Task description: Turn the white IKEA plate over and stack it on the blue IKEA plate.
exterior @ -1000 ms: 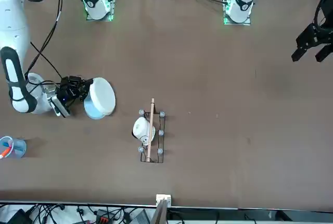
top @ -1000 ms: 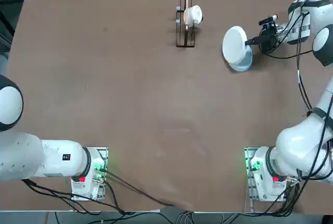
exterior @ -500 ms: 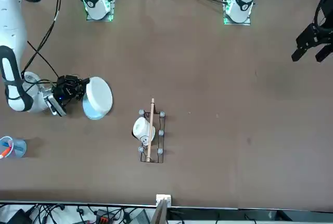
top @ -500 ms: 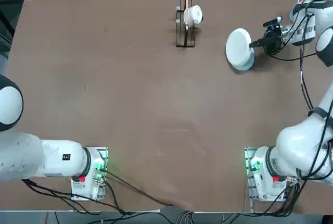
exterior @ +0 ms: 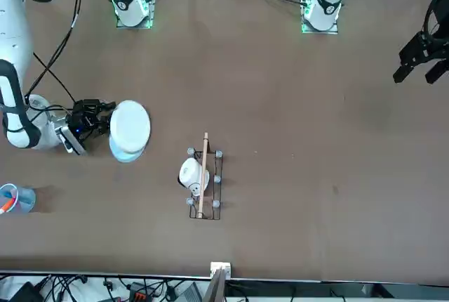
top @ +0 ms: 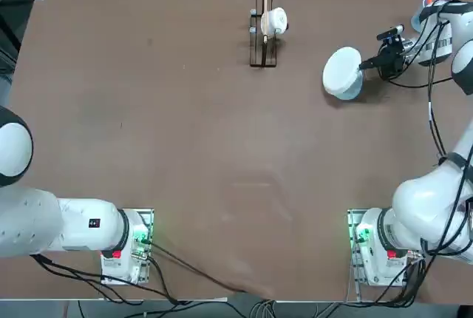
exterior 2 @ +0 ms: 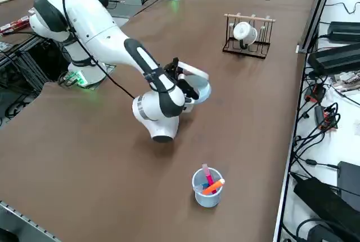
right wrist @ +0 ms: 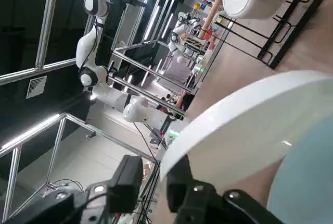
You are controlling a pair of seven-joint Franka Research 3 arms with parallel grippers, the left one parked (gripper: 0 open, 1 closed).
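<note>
The right arm (top: 432, 200) is reaching across the table (top: 185, 148) to its far right side and has been drawing back toward that edge over the last second, lowering its load as it goes. The white plate (top: 342, 72), which was standing steeply tilted a moment ago, is still tilted that way beside the blue plate (exterior: 126, 153), so the flip does not look done yet. The right gripper (top: 367, 63) is opening to let go of the white plate's rim, beside the stack.

Racked white cup (top: 276, 21) — pen-filled cup (exterior 2: 206, 187)
</note>
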